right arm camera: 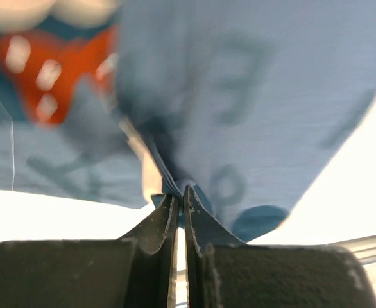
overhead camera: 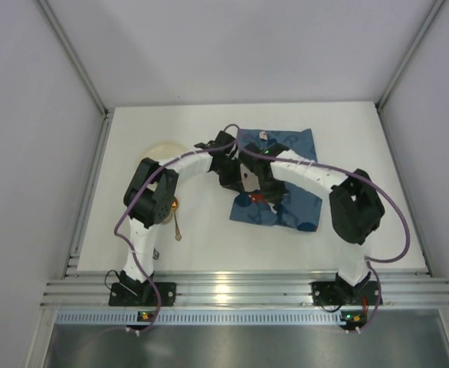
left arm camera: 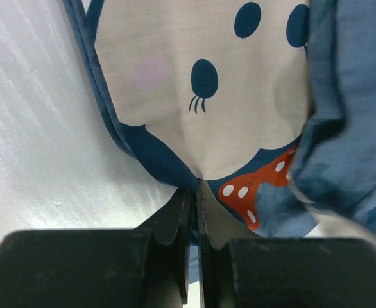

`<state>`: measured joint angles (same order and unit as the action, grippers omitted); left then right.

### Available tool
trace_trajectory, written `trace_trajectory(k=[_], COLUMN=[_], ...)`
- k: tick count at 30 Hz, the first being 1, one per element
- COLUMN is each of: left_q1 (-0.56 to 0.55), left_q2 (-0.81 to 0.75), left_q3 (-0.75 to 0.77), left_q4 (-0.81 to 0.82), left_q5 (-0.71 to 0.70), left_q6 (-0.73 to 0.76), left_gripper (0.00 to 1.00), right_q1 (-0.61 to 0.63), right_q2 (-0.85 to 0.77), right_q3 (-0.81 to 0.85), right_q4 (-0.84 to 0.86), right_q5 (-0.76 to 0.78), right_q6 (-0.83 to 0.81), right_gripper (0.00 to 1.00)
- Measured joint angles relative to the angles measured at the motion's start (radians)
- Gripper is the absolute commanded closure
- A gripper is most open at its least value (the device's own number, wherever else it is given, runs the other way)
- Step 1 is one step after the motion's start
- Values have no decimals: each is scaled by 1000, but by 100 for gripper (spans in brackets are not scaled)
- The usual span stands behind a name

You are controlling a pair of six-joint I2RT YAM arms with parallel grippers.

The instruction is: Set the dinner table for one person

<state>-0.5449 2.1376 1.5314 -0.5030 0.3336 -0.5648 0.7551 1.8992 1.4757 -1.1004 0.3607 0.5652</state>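
Counter (overhead camera: 209, 247): white, matte. Blue printed cloth mat (overhead camera: 297, 207) lies right of centre, skewed. Its far right corner is flat and its middle is bunched, with a white and a red patch of the print showing there.

Left arm (overhead camera: 185, 162) arcs from its base up and across to the mat's left part. Right arm (overhead camera: 309, 172) arcs in from the other side. The two wrists meet over the bunched middle; jaws not readable from here.

Cream round plate (overhead camera: 163, 148) left of the mat, partly covered by the left arm's elbow. Slim brass-coloured utensil (overhead camera: 178, 228) on the counter beside that elbow, type unclear.

Purple cables (overhead camera: 399, 222) loop along both arms. Aluminium rail (overhead camera: 247, 290) along the near edge.
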Motion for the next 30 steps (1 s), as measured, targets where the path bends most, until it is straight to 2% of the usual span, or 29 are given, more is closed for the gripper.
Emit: trace_trajectory(k=[6, 7, 8, 9, 12, 16, 21, 30], left_q1=[15, 19, 22, 25, 29, 30, 36, 48], left_q2=[-6, -8, -10, -11, -14, -26, -48, -195], left_q3=[0, 0, 1, 3, 14, 25, 24, -120], left_q4=[-26, -35, -42, -51, -87, -139, -203, -279], left_q5=[-6, -13, -16, -21, -60, -145, -247, -423], left_q6=[0, 0, 0, -1, -2, -11, -36, -132], left_gripper=[100, 100, 100, 100, 100, 100, 100, 100], right_q1=[-339, -463, -527, -616, -784, -962, -1025, -1066], right_q2=[-146, -208, -242, -294, -428, -561, -586, -531], right_q3=[123, 128, 121, 93, -53, -311, -496, -505], right_q4=[-18, -10, -10, 0, 13, 11, 21, 87], right_q5=[-13, -13, -12, -10, -11, -47, -114, -128], right_q6=[-87, -109, -118, -129, -132, -96, -71, -58], right_gripper=[100, 100, 100, 100, 100, 100, 100, 100])
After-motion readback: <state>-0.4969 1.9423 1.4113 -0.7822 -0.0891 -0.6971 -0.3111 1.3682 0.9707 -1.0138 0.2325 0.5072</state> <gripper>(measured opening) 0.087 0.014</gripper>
